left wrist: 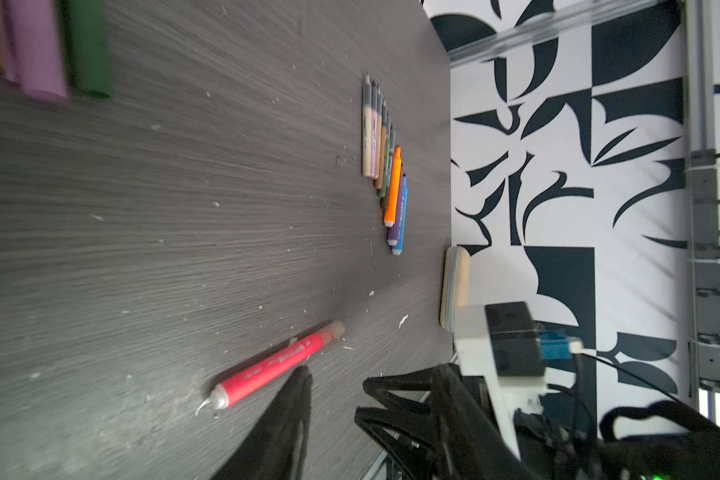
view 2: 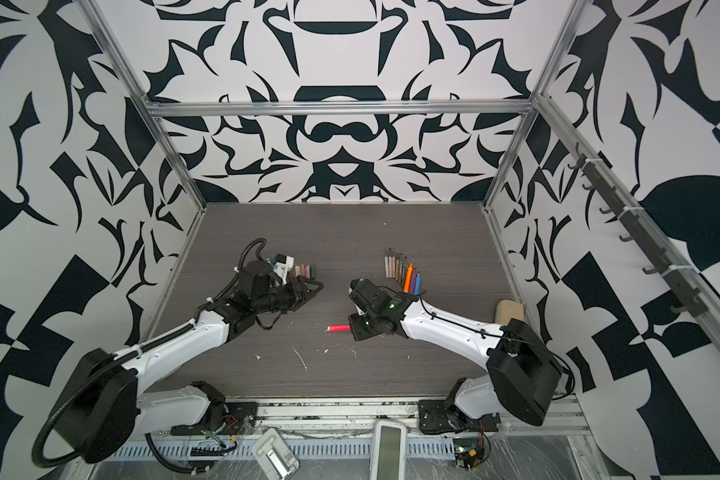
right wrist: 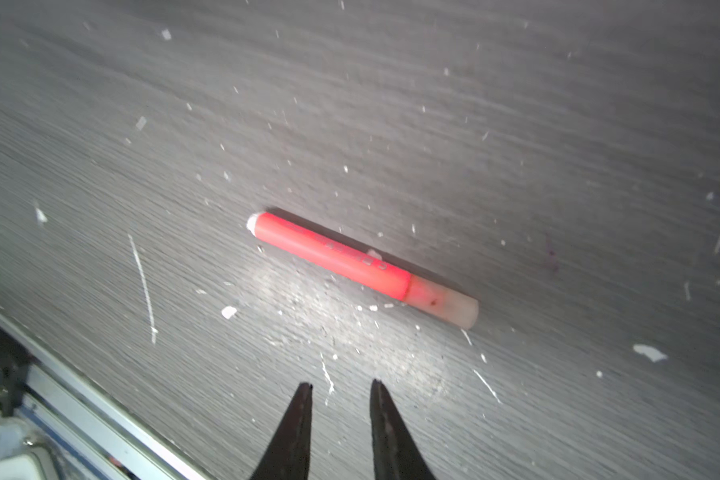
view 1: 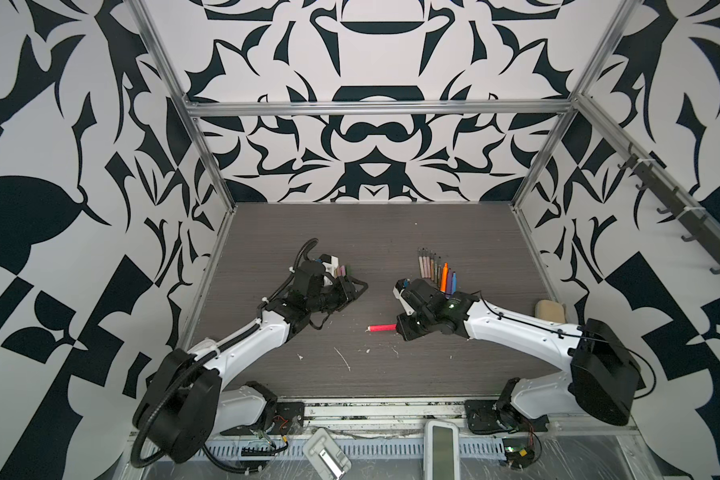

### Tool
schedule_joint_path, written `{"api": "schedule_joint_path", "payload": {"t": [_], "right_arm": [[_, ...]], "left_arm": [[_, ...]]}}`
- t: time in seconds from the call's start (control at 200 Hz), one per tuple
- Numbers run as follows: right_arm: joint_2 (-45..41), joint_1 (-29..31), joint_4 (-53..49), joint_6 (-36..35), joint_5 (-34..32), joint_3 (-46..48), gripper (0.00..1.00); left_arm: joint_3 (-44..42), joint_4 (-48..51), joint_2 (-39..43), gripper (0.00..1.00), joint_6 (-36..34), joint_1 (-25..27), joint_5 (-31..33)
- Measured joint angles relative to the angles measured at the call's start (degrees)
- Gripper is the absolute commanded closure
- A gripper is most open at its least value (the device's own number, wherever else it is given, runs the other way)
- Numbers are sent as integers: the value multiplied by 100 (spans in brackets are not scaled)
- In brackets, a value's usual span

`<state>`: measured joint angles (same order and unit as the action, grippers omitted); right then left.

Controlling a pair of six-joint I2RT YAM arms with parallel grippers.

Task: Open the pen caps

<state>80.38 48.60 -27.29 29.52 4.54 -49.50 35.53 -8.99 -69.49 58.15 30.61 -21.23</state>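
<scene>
A pink-red pen lies flat on the dark table, its translucent peach pen cap still on one end. My right gripper hovers just short of it, jaws a narrow gap apart and empty. In both top views the right gripper covers the pen's cap end. My left gripper is open and empty, both fingers well away from the pen. Loose pen caps, lilac and dark green, lie beside the left gripper. A row of uncapped pens lies behind the right arm.
A tan sponge-like block sits against the right wall. White scraps litter the table front. The metal front rail is well in front of my right gripper, at the table's front edge. The right wrist's white camera mount is close to my left gripper.
</scene>
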Motion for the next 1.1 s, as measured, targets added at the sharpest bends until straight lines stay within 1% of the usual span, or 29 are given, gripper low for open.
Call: {"api": "schedule_joint_path", "payload": {"t": [0.025,0.05,0.155,0.21,0.37,0.54,0.64,0.76,0.935,1.1], "right_arm": [[13,2,-46,2,-17,0,73],[35,2,-87,7,-28,0,74],[122,2,-74,61,-26,98,75],[192,2,-28,125,-24,208,75],[562,2,0,267,-50,308,76],[885,-11,136,306,-240,293,78],[1080,-83,120,278,-308,136,78],[1438,-243,133,177,-378,-254,80],[1928,-367,157,35,-407,-815,80],[2114,-428,293,-7,-365,-1014,83]], "left_arm": [[-26,39,61,51,-39,-55,9],[-35,103,85,55,-85,-96,22],[-85,133,-94,77,-306,-133,-52],[-151,90,-310,81,-315,-131,-114],[-223,136,-1178,82,-531,7,-162],[-15,138,-2083,84,-680,428,-151],[116,50,-2463,85,-717,610,-223],[197,-188,-2640,86,-719,780,-304],[155,-468,-2717,84,-719,1123,-424],[46,-564,-2649,84,-730,1384,-474]]}}
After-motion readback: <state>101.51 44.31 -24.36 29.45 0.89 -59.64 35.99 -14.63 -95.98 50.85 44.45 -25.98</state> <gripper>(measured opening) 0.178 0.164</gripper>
